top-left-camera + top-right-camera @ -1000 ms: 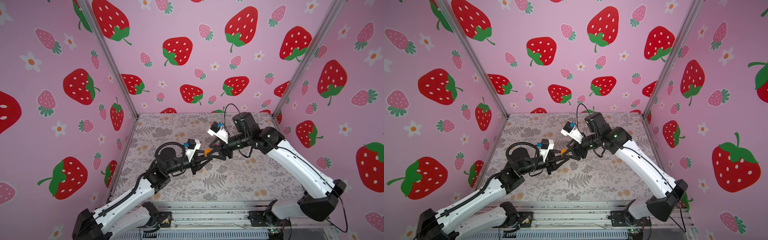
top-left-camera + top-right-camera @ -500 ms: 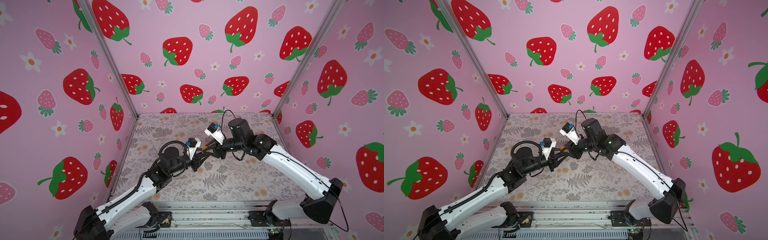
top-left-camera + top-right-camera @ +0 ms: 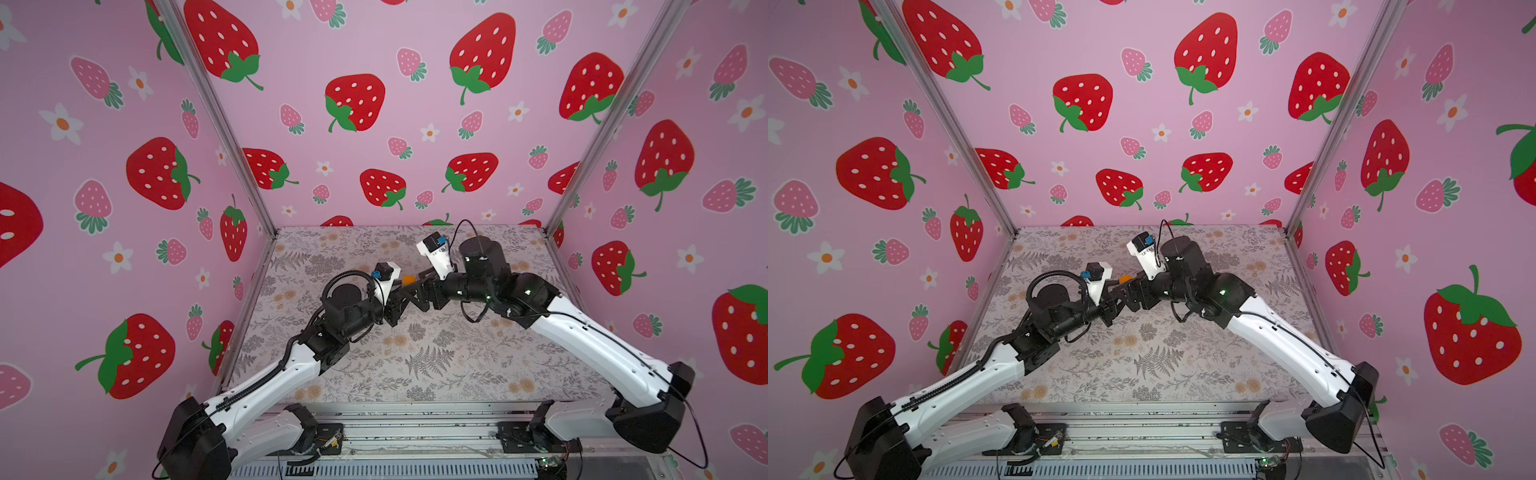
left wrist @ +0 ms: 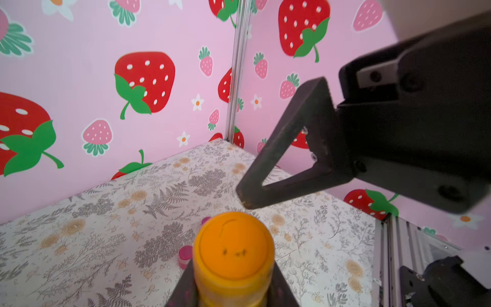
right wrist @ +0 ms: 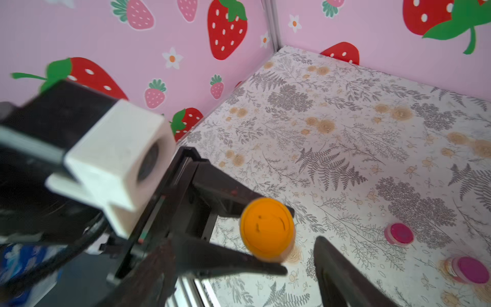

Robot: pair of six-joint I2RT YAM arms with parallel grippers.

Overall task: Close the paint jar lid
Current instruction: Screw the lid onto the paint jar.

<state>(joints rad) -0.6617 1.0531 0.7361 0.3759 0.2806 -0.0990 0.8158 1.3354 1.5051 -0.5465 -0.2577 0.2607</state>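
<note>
The left gripper (image 5: pixel 284 240) is pinching the orange paint jar (image 4: pixel 233 291) by its body, holding it up off the floral table (image 3: pixel 457 353) around mid-scene, with the orange lid (image 5: pixel 267 230) sitting on top. The right gripper (image 3: pixel 415 289) hangs just right of the lid, its fingers (image 4: pixel 281 148) spread wide and clear of it. A pink-lidded pot (image 5: pixel 400 234) and a second pink pot (image 5: pixel 470 269) sit near each other on the table.

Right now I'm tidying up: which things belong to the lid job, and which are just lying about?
Job: orange jar, held in the left gripper; right gripper, open, near it.
Lying about: two pink jars.
</note>
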